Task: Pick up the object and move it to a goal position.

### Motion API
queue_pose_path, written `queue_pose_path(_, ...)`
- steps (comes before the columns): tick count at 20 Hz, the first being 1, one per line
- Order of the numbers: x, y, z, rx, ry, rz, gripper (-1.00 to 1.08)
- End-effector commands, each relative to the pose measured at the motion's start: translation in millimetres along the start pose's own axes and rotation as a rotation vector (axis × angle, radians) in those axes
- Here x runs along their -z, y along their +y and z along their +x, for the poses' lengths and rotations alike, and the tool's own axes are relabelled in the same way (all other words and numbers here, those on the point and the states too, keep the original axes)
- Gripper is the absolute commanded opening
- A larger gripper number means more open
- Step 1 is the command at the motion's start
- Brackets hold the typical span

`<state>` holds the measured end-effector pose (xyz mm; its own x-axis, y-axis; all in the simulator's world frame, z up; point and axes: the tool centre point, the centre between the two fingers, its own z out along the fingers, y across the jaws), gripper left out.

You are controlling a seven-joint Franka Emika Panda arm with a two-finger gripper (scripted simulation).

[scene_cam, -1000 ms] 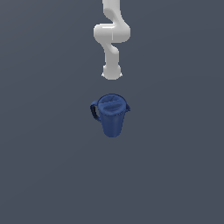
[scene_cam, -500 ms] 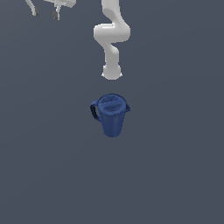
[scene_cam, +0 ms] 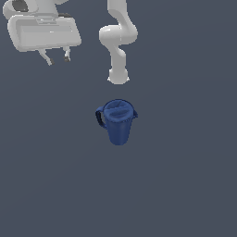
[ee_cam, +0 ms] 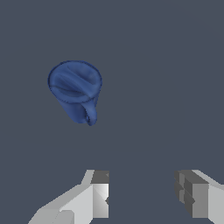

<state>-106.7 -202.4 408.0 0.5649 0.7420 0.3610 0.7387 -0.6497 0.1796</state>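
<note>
Jaws (ee_cam: 142,192) spread wide and empty, high above the bench (scene_cam: 185,185), well apart from the blue pitcher (scene_cam: 117,121) standing upright beside the arm's base (scene_cam: 118,76). Likely trouble: closing on the tapered, slick body and slipping, or clipping the handle (scene_cam: 99,117) and tipping it over.

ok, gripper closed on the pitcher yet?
No. In the wrist view the gripper stands open with empty space between its fingers, and the pitcher sits apart from it.

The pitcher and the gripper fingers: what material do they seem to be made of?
The pitcher: probably plastic, dark blue, even colour, dull sheen. The gripper fingers: pale grey, matte, blocky, flat faces; plastic or painted metal, the render does not settle which.
</note>
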Motion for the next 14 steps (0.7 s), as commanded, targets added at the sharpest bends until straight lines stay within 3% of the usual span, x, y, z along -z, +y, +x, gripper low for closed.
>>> queue_pose_path(1,-37,-3,3,0.04,0.002,0.045,0.28)
queue_pose_path(8,-127,-27,18,0.14,0.001,0.159,0.28)
queue_pose_path(14,-173,-47,30,0.199,-0.003,0.22,0.28)
